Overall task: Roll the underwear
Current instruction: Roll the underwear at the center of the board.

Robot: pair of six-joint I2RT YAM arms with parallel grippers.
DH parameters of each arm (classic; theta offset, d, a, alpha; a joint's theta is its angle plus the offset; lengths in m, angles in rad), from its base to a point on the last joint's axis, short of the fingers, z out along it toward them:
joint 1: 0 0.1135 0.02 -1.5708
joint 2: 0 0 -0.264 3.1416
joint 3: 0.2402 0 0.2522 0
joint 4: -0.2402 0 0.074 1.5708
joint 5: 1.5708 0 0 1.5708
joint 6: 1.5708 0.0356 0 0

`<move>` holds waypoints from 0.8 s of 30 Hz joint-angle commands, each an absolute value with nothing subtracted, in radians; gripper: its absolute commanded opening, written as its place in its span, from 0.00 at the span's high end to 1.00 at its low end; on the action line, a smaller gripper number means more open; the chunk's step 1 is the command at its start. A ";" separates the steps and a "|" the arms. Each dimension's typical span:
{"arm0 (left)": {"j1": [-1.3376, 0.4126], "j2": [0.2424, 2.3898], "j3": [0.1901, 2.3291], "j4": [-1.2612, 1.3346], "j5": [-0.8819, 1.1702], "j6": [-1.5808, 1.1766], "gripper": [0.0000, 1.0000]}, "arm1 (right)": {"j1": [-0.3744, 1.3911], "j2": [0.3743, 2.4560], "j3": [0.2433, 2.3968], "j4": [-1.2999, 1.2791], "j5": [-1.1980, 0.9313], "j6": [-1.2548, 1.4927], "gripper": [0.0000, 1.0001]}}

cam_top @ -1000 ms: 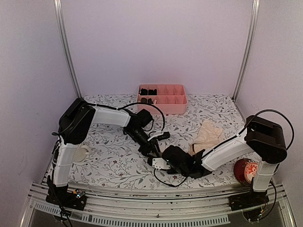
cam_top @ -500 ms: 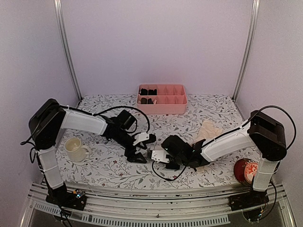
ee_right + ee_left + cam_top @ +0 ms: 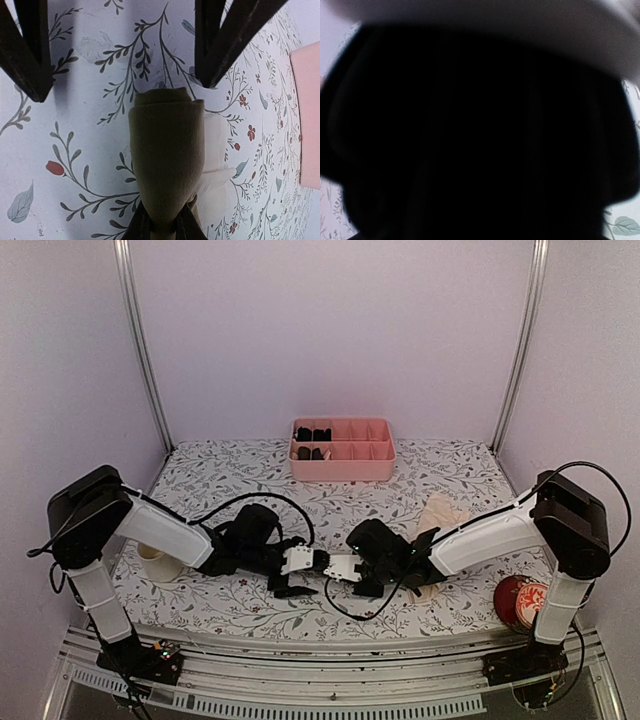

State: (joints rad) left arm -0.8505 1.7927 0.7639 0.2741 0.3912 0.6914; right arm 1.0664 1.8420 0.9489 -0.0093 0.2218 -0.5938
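While the left arm has sunk low over the floral tablecloth (image 3: 230, 470) in the past second, the left gripper (image 3: 303, 575) has gone from half closed to jaws spread wide. Its two dark fingers (image 3: 30, 55) now stand apart, one on each side just past the tip of the roll, touching nothing. The left wrist camera shows mostly blackness, so it adds no detail.

The right gripper (image 3: 167, 226) has stayed clamped narrow on the olive-brown underwear (image 3: 167, 150). The garment is wound into a short, tight roll that sticks straight out from the right fingertips, with its cream-white part showing along one side. The roll lies between the two grippers, close above or on the cloth.

This suggests the left gripper has let go and the roll now holds its shape in the right gripper alone, so the first garment looks close to finished.

The peach-beige underwear (image 3: 440, 515) lies loose and unrolled behind the right gripper, beside that arm's forearm. The pink compartment tray (image 3: 342, 476) sits well apart, off to the far side of both grippers.
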 commanded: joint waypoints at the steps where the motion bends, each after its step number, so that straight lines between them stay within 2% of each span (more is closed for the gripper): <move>1: -0.898 1.800 0.690 0.513 0.322 0.741 0.19 | 1.069 1.855 0.931 -0.142 0.112 -0.568 0.90; 8: -0.917 1.805 0.635 0.622 0.333 0.762 0.24 | 1.070 1.855 0.935 -0.152 0.098 -0.565 0.90; 12: -0.934 1.826 0.653 0.559 0.371 0.785 0.32 | 1.068 1.850 0.933 -0.154 0.091 -0.563 0.90; 24: -0.943 1.916 0.739 0.445 0.317 0.771 0.37 | 1.070 1.823 0.916 -0.172 0.056 -0.559 0.92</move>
State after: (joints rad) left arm -0.9325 1.8584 0.7250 0.5411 0.3573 0.7708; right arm 1.0634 1.8202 0.9478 -0.0525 0.1448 -0.5900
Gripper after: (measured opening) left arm 0.654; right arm 0.115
